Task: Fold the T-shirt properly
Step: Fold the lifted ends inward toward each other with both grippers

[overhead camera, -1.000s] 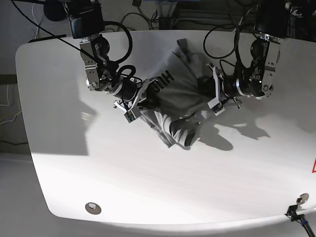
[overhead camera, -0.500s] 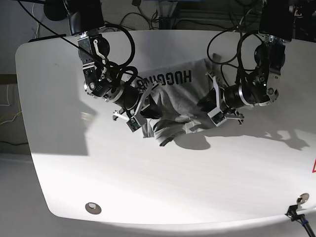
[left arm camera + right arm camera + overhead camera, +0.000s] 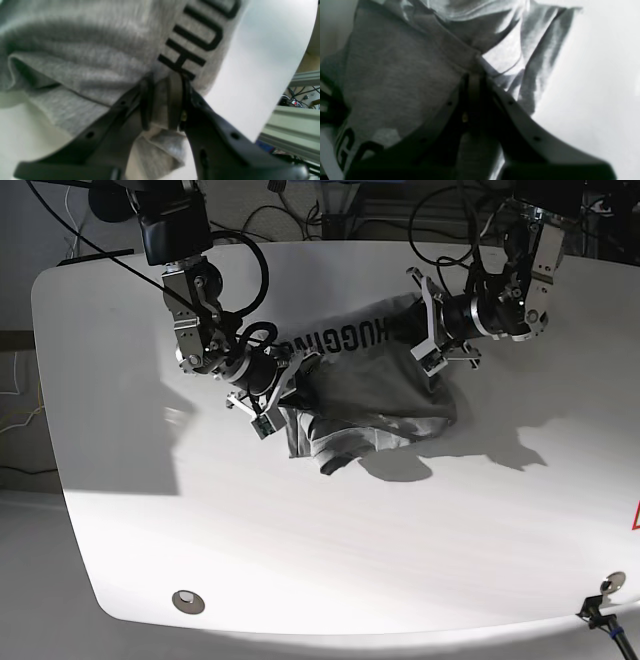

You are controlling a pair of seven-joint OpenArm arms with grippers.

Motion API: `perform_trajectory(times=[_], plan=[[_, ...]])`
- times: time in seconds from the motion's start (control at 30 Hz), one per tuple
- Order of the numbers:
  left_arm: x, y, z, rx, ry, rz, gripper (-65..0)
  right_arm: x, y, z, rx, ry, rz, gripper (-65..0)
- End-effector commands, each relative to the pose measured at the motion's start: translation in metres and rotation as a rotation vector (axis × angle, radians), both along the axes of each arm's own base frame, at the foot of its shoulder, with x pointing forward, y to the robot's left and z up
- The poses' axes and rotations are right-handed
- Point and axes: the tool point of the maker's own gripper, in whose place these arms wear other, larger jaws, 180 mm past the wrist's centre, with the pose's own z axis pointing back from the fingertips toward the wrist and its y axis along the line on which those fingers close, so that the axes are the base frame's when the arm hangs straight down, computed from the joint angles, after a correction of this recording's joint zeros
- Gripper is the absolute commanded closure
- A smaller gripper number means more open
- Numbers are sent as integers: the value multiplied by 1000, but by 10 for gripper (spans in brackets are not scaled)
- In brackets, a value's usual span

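Left wrist view: the left gripper (image 3: 161,100) is clamped on a bunched fold of the T-shirt (image 3: 100,50), heather-grey and ribbed with wrinkles, black block letters running just above the jaws, white table (image 3: 262,62) behind.

Right wrist view: the right gripper (image 3: 473,80) pinches a seam edge of the T-shirt (image 3: 395,75); loose folds hang beyond it over the table (image 3: 595,75).

Base view: the T-shirt (image 3: 370,395) is stretched between the right gripper (image 3: 290,375) and left gripper (image 3: 428,330), lifted over the table (image 3: 350,560) toward its far edge, lettering along its upper edge, crumpled lower folds sagging.
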Motion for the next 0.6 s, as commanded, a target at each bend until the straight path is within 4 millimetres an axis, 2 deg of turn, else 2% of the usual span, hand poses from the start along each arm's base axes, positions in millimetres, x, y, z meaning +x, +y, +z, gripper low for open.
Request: perform_trajectory(times=[0.0,0.13,0.2,0.27,0.37,0.4,0.5,0.57], plan=[[16,5,5,-7,-27,16,-84,10,-2,14,21,-46,-5,-26],[35,21,-9,16,8,60,-84,0,-15,3,0,-28,-16,-25],[46,29,-10,12,1,84,-84,-1,-28,-1,-15,-19,-40,-25],[52,35,-8,17,-12,90,-84,0,-37,-2,-14,-17,-68,-25],[54,32,1,12,-42,78,-84,3,-40,1,-14,-26,-76,-25],[54,28,6,8,-59,68,-84,4,-40,4,-11,-34,-75,-25],[45,19,24,-11,-109,43,-84,12,-29,38,5,-125,-49,-25],[37,19,33,-19,-136,48,-84,13,-22,53,-11,-142,-19,-25]])
